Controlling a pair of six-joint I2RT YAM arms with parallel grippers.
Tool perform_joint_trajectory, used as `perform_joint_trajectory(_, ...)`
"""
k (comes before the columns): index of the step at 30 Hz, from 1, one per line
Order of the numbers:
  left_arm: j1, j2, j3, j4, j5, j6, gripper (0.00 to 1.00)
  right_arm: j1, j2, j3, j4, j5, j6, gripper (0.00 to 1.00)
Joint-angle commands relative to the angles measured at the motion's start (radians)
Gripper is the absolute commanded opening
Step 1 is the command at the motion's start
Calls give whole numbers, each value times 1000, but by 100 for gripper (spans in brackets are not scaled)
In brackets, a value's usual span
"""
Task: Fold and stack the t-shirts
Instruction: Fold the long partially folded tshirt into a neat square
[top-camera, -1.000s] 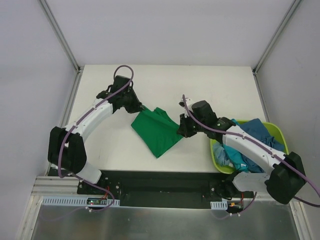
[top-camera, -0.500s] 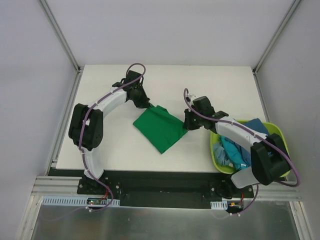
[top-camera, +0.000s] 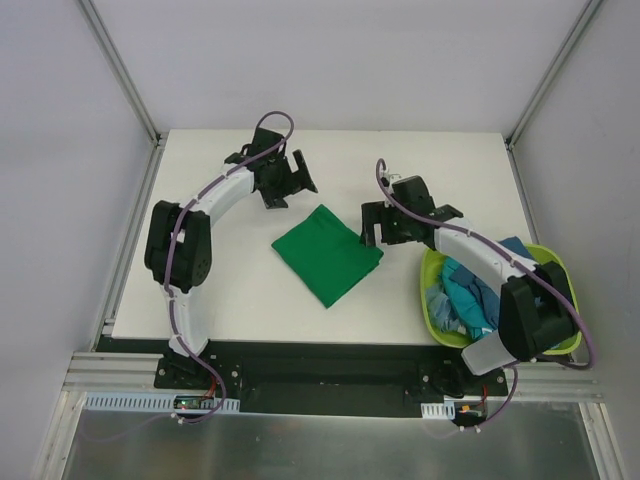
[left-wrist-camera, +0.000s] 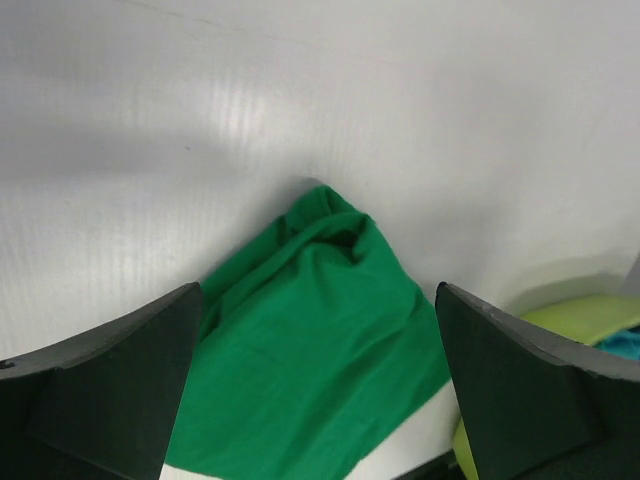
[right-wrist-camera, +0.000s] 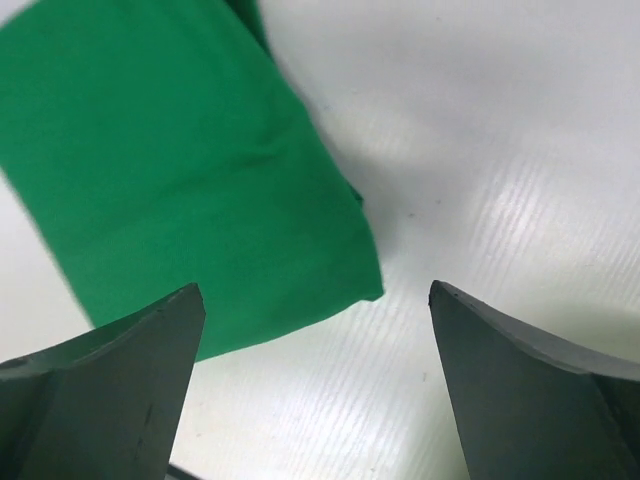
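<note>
Backed off green t-shirt (top-camera: 328, 256), left gripper (top-camera: 289, 186) and right gripper (top-camera: 380, 231), jaws wide, shirt's long axis far-left to near-right.

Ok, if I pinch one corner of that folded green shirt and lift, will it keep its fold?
Probably not. The green shirt is soft cloth, and one corner looks rumpled in the left wrist view, so a pinch there would likely let it droop and unfold. It looks thin and light; pushed across the table, it would probably bunch rather than slide.
</note>
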Motion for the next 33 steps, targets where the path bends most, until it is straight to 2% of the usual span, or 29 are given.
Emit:
perform_joint_trajectory(1, -38, -114, -5, 5, 133, 69, 99, 24, -126, -27, 21, -141, 50, 96)
perform_joint_trajectory(6, -101, -59, 31, 4, 265, 111, 99, 75, -142, -101, 153, -310, 132, 96)
perform_joint_trajectory(17, -112, 205, 217, 4, 336, 149, 99, 80, 55, -57, 176, -296, 146, 96)
perform_joint_trajectory(23, -83, 330, 308, 2, 263, 125, 99, 60, 151, -37, 167, -303, 138, 96)
perform_joint_trajectory(27, -72, 299, 236, -4, 185, 114, 99, 22, 202, -17, 151, -289, 134, 96)
perform_joint_trajectory(33, -66, 79, -89, -16, 16, 92, 99, -37, 233, 50, 68, -298, 75, 96)
